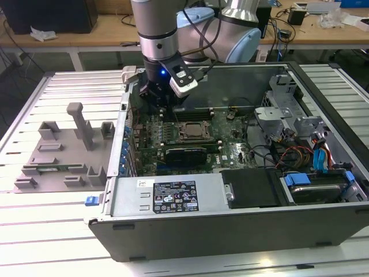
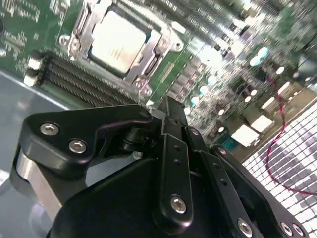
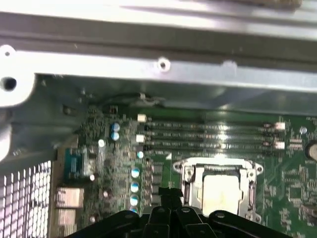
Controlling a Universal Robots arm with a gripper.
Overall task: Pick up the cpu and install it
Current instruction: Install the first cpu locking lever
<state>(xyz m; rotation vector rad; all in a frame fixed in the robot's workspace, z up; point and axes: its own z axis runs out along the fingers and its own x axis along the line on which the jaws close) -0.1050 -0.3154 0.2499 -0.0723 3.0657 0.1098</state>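
The cpu (image 2: 118,41), a small square chip with a silvery top plate, lies flat inside the metal-framed socket (image 2: 79,30) on the green motherboard; the first wrist view also has the cpu (image 3: 223,192) in the socket frame (image 3: 189,171). My gripper (image 2: 167,105) hovers above the board beside the socket, shut with nothing between its fingers. In the exterior view the gripper (image 1: 164,103) hangs inside the open computer case, just behind the socket (image 1: 194,130) and toward that view's left.
The case wall (image 1: 167,199) and rear panel (image 3: 158,74) enclose the board. Memory slots (image 3: 213,135) run beside the socket. A long black card (image 1: 185,153) lies in front of it. A grey fixture tray (image 1: 57,156) sits on the exterior view's left; drive bays and cables (image 1: 314,156) on its right.
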